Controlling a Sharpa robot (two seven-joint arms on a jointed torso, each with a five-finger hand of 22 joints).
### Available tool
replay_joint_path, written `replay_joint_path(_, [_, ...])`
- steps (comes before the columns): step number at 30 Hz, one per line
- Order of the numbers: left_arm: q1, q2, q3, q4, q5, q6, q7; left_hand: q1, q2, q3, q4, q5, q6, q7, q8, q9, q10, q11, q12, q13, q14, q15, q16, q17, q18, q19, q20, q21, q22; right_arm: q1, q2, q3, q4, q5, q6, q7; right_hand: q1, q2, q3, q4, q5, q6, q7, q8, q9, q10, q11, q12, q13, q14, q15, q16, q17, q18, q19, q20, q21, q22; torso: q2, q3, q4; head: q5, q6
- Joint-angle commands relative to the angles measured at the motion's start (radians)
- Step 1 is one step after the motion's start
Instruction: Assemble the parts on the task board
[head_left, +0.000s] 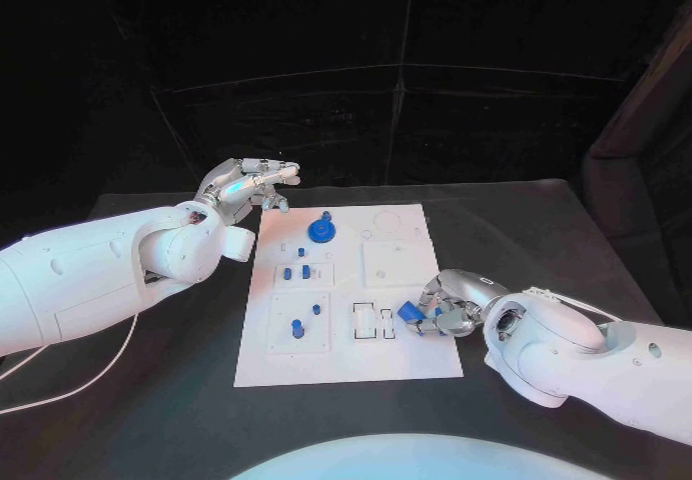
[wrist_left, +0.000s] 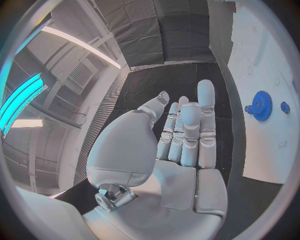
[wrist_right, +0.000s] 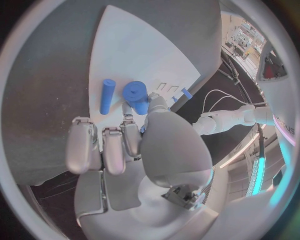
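Parts (head_left: 297, 272) mostly stand in their places on the board (head_left: 346, 360), so much looks assembled; my right hand (head_left: 447, 312) pinches one blue piece (head_left: 410, 313), my left hand (head_left: 248, 186) partly curled and empty.

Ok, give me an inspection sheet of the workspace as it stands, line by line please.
Surface: black table, dark cloth over it.
Task board: white task board in the middle of the table, with several recesses.
Parts: blue gear standing at the board's far end; small blue pieces in the recesses on the board's left side; a loose blue cylinder lying on the board near the right hand.
Clutter: nothing seen.
Left hand: raised beside the board's far left corner, fingers partly bent, holding nothing.
Right hand: at the board's right edge, pinching a blue part.
Cables: a white cable hanging under the left arm.
Surroundings: black curtain behind the table.
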Motion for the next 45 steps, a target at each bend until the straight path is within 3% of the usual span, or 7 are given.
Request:
replay_joint_path(1, [0.001,0.002,0.001,0.001,0.002,0.011,0.006,0.004,0.006,-0.003,0.000,0.002,-0.007,-0.001,-0.001,0.000,-0.008,0.001,0.004,0.002,-0.006,-0.001,-0.005,-0.001,0.014,0.003,0.002,-0.006,-0.001,0.002,-0.005,0.001,0.025,0.114,-0.125,0.038,0.004,0.011,0.000,0.014,0.023,0.033,-0.022,0.002,0.010,0.005,-0.005,0.000,0.005,0.069,-0.007,0.003,0.087,-0.013,0.004,-0.007,0.005,0.004,-0.001,0.0000,0.0027,0.003,-0.001])
replay_joint_path(12, [0.001,0.003,0.000,0.001,0.002,0.012,0.005,0.016,0.015,0.000,-0.005,0.002,-0.009,0.000,-0.001,0.000,-0.012,0.001,0.006,0.001,-0.006,-0.001,-0.003,-0.002,0.014,0.005,0.002,-0.009,-0.003,0.002,0.025,0.001,0.038,0.159,-0.139,0.046,-0.047,0.008,-0.024,0.022,0.044,0.051,-0.026,-0.008,0.011,0.012,-0.008,-0.001,0.012,0.071,-0.011,0.005,0.093,-0.014,0.006,-0.012,0.006,0.008,0.001,-0.0014,0.0009,0.015,-0.007])
replay_joint_path(22, [0.001,0.007,0.000,0.001,0.002,0.012,0.005,0.018,0.015,0.001,-0.005,0.002,-0.009,0.000,-0.001,0.000,-0.013,0.001,0.007,0.001,-0.006,-0.001,-0.003,-0.003,0.014,0.005,0.002,-0.009,-0.003,0.002,0.094,0.001,0.004,0.155,-0.078,-0.016,-0.105,0.025,-0.046,0.021,0.005,0.096,-0.042,0.003,0.025,0.025,-0.021,0.005,0.028,0.074,-0.020,0.011,0.108,-0.016,0.011,-0.019,0.011,0.018,0.001,-0.0024,0.0028,0.021,-0.009])
replay_joint_path(25, [0.001,0.007,0.000,0.000,0.002,0.012,0.005,0.018,0.015,0.001,-0.005,0.002,-0.009,0.000,-0.001,0.000,-0.013,0.001,0.007,0.001,-0.006,-0.001,-0.003,-0.003,0.014,0.005,0.002,-0.009,-0.003,0.002,0.110,0.001,-0.005,0.148,-0.074,-0.032,-0.109,0.032,-0.047,0.021,0.000,0.106,-0.047,0.006,0.029,0.029,-0.025,0.010,0.035,0.075,-0.023,0.015,0.116,-0.017,0.014,-0.022,0.014,0.024,0.000,-0.0002,0.0002,0.024,-0.010])
replay_joint_path(37, [0.001,0.008,0.000,0.002,0.002,0.010,0.003,0.018,0.015,0.001,-0.005,0.002,-0.009,0.000,-0.001,0.000,-0.013,0.001,0.007,0.001,-0.006,-0.001,-0.003,-0.003,0.014,0.005,0.002,-0.009,-0.003,0.002,0.162,0.001,-0.035,0.118,-0.081,-0.070,-0.109,0.039,-0.045,0.020,0.002,0.110,-0.049,0.007,0.031,0.032,-0.027,0.013,0.039,0.077,-0.025,0.018,0.123,-0.019,0.017,-0.024,0.018,0.032,0.000,-0.0012,-0.0024,0.026,-0.008])
replay_joint_path(45, [0.001,0.007,0.000,0.004,0.002,0.010,0.003,0.020,0.015,0.000,-0.007,0.002,-0.010,0.000,-0.001,0.000,-0.014,0.001,0.007,0.001,-0.007,-0.001,-0.003,-0.004,0.014,0.006,0.001,-0.010,-0.004,0.003,0.183,0.002,-0.048,0.099,-0.084,-0.081,-0.111,0.036,-0.049,0.020,-0.006,0.111,-0.050,0.008,0.033,0.032,-0.028,0.011,0.038,0.077,-0.027,0.018,0.123,-0.019,0.017,-0.025,0.019,0.033,0.001,-0.0002,-0.0004,0.025,-0.008])
